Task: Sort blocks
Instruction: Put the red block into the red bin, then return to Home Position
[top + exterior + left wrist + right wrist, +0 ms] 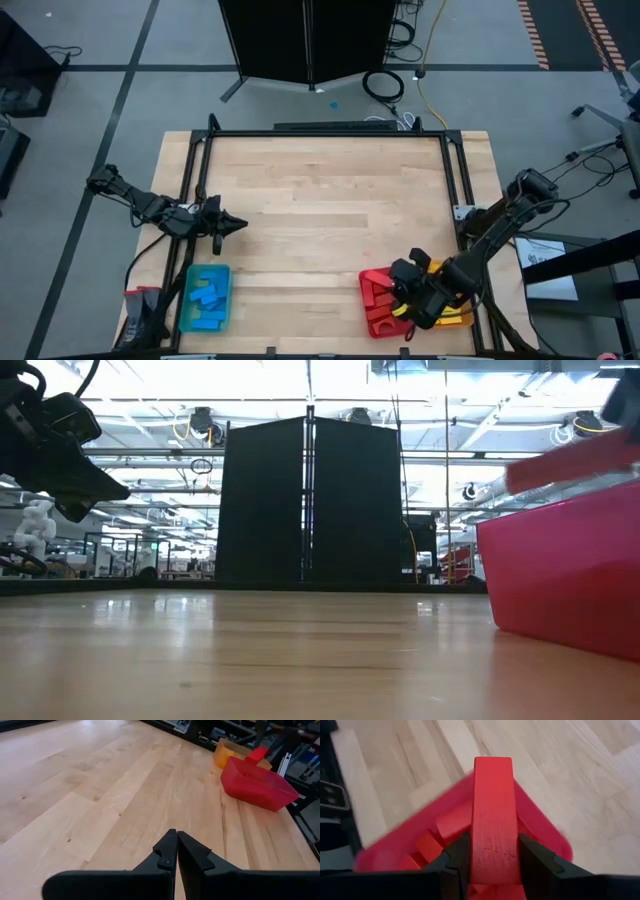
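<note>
My right gripper (pixel 494 851) is shut on a red bar block (pixel 492 800) above the red tray (pixel 378 312) at the table's near right. That tray holds other red blocks (pixel 427 847). The held block also shows in the left wrist view (pixel 256 754) and the low view (pixel 570 460), above the tray's rim. Blue blocks (pixel 207 298) lie in a blue-green tray (pixel 186 318) at the near left. My left gripper (pixel 236 224) hovers shut over the table's left side, holding nothing. My right gripper pinches the red bar's two long sides (pixel 479 857) between its two fingers (pixel 459 851), near the bar's rear end. The fingers slant down and lie along the bar, which sticks out well past the fingertips. The bar is lifted clear, over the red tray.
An orange tray (pixel 227 751) stands just right of the red one, partly under my right arm (pixel 490 235). A black metal frame (pixel 330 133) borders the table's far and side edges. Bare wood (pixel 330 210) fills the middle of the table.
</note>
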You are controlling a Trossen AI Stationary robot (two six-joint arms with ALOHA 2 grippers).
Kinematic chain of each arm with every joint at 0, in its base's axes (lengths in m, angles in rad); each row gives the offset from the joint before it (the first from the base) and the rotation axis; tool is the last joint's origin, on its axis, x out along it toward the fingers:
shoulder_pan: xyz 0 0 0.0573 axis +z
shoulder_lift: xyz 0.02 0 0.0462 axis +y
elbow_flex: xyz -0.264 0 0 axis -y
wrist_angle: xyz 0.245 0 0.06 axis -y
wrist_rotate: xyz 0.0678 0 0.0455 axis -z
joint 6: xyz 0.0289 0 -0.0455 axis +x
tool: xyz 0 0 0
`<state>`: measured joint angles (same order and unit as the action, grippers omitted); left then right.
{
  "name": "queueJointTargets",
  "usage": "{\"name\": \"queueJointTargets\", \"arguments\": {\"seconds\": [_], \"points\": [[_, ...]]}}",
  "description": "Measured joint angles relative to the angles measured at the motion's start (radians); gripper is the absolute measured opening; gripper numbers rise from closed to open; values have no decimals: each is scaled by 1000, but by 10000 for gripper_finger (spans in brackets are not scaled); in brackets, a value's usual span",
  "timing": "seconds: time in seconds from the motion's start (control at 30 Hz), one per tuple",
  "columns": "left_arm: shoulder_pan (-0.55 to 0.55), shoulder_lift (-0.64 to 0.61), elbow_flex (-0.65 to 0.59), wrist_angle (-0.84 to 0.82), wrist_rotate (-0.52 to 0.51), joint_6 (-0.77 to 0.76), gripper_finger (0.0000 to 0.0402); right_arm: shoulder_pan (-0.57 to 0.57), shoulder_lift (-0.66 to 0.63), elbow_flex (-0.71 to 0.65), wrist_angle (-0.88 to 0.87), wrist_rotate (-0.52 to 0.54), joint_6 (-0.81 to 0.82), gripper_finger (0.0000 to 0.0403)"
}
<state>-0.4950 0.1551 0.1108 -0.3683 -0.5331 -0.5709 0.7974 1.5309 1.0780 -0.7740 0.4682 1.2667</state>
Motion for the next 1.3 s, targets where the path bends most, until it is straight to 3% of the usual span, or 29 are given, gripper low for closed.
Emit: {"name": "queueJointTargets", "arguments": {"seconds": [0.17, 0.77, 1.0, 1.3], "points": [[0, 0, 0, 0, 0, 0, 17, 26, 1, -44, 19, 4, 63, 113], [0, 0, -2, 14, 0, 0, 17, 29, 2, -164, 170, -55, 57, 113], [0, 0, -2, 17, 0, 0, 17, 26, 2, -170, 173, -50, 57, 198], [0, 0, -2, 28, 1, 0, 17, -2, -5, -135, 237, -3, 106, 196]]}}
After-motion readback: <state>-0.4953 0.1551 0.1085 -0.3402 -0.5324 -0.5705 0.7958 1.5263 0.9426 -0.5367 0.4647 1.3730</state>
